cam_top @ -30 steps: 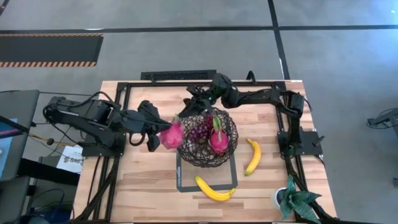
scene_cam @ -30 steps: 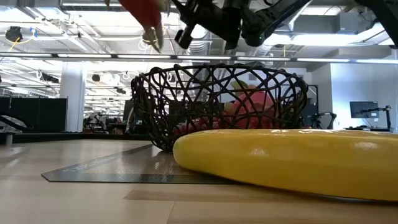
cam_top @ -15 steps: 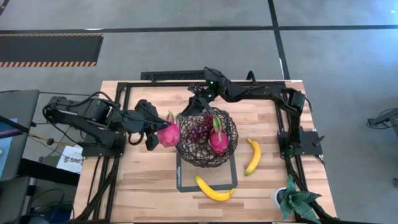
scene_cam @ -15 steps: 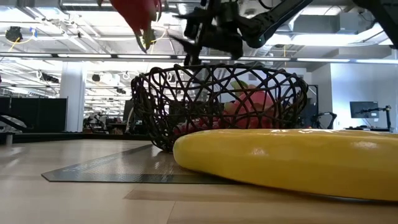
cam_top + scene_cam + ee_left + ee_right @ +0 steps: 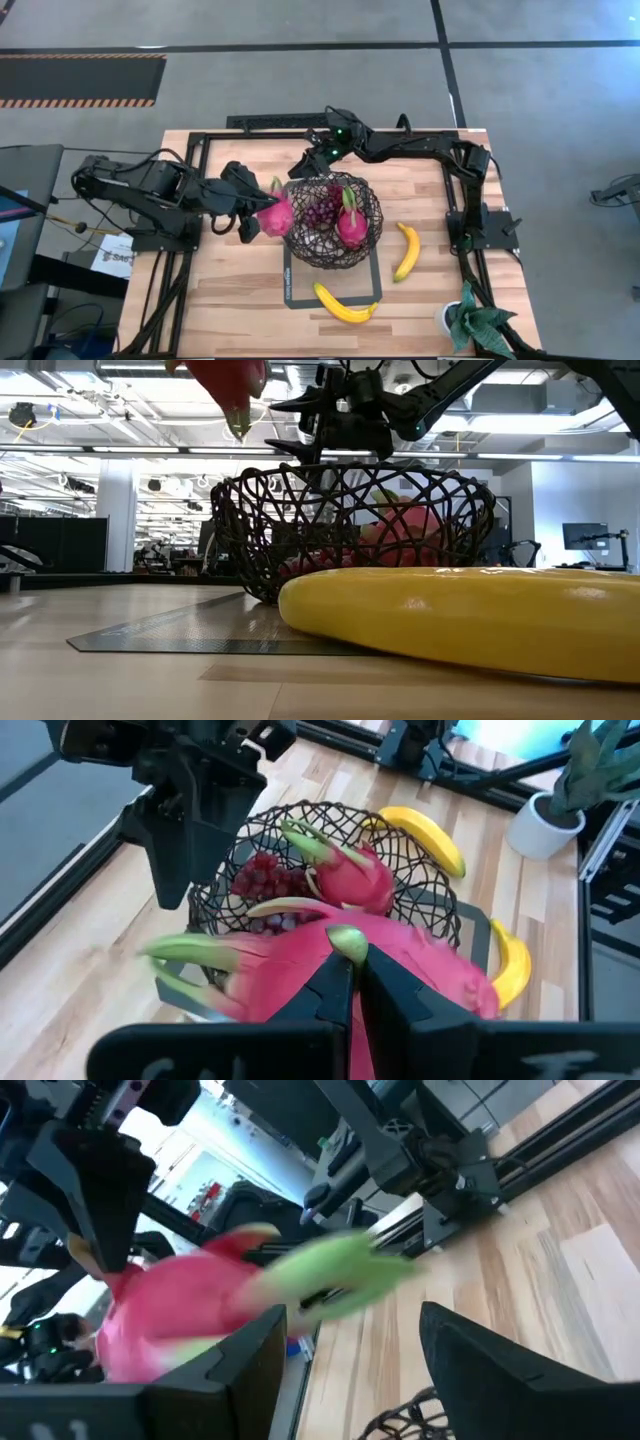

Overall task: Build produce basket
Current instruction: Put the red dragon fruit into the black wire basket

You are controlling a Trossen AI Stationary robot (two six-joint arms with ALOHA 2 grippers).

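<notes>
The dark wire basket (image 5: 333,250) stands mid-table on a grey mat, with one pink dragon fruit (image 5: 350,226) and dark red grapes (image 5: 320,210) inside. My left gripper (image 5: 255,212) is shut on the second dragon fruit (image 5: 276,216), which is in the air at the basket's left rim. This fruit also shows in the left wrist view (image 5: 410,980) and at the top of the low view (image 5: 230,378). My right gripper (image 5: 312,158) is open and empty, just beyond the basket's far rim. Two bananas (image 5: 407,250) (image 5: 345,305) lie on the table. My left gripper pinches the dragon fruit between its two fingers at a green-tipped scale (image 5: 347,941) on the fruit's side, about midway along it. The fingers come from the table's left, slanting down. The fruit is lifted clear, with a green tip (image 5: 238,426) pointing down.
A potted green plant (image 5: 478,325) stands at the near right corner. A black metal frame (image 5: 205,150) runs around the table's far and side edges. One banana lies right of the basket, the other in front of it on the mat's near edge.
My right gripper has drawn back from over the basket's far rim toward the table's far edge. My left gripper has kept the dragon fruit in the air beside the basket's left rim, and the fruit has swung a little.
</notes>
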